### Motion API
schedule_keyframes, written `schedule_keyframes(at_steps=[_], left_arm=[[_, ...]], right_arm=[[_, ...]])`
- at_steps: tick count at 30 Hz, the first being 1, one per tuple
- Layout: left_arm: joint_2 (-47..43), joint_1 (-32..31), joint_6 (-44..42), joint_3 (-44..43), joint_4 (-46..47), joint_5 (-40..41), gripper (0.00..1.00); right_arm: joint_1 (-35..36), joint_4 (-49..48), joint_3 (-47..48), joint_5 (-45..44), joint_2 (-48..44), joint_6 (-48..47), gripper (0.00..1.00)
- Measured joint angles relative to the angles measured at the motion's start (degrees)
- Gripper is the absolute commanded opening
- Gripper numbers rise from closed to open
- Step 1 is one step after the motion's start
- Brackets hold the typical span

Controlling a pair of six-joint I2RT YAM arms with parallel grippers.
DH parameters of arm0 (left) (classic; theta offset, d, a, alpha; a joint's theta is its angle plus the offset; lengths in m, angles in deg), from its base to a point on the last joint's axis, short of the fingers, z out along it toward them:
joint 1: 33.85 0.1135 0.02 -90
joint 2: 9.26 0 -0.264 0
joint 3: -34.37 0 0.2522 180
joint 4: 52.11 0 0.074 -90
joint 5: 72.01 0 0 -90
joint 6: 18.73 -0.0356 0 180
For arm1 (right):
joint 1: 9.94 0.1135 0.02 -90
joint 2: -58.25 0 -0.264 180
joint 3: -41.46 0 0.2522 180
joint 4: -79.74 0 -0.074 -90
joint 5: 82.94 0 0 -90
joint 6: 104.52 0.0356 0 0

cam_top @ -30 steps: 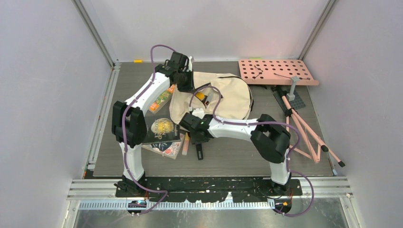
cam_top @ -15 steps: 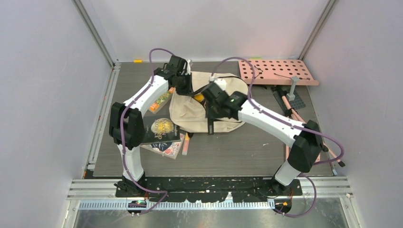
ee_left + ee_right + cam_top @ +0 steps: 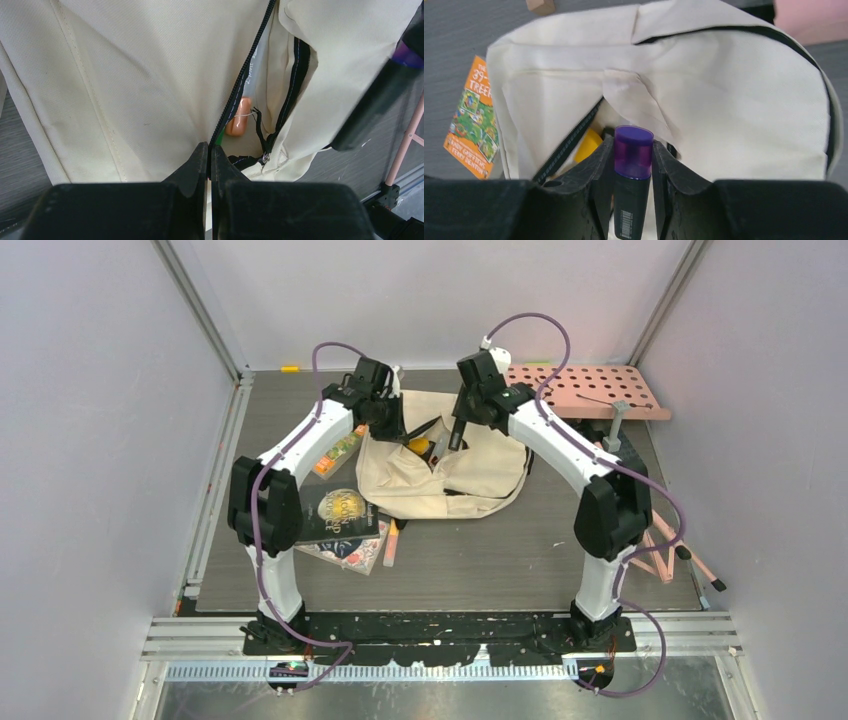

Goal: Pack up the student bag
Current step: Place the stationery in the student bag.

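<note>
Over the student bag (image 3: 400, 475), right fingers (image 3: 599, 172) clamp a purple-capped marker (image 3: 632, 165); left fingers (image 3: 192, 167) pinch its zipper edge.

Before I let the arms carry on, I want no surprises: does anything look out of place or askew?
Nothing looks spilled or damaged. The books left of the bag lie in a skewed pile, with a marker loose beside them. The pink board lies flat at the far right, seemingly part of a folded or toppled stand.

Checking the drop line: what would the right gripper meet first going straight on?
The right gripper, holding a marker, would likely meet the bag at its open pocket; depth unclear.
</note>
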Motion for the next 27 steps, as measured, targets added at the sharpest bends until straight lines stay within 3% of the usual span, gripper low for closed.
schedule_keyframes(at_steps=[9,27], left_arm=[[0.0,0.0,0.2,0.0,0.0,-0.3,0.00],[0.0,0.0,0.7,-0.2,0.0,-1.0,0.00]], right_arm=[[-0.4,-8.5,5.0,1.8,10.1,-0.2,0.00],[2.4,-13.1,3.6,4.9,13.2,0.4,0.01]])
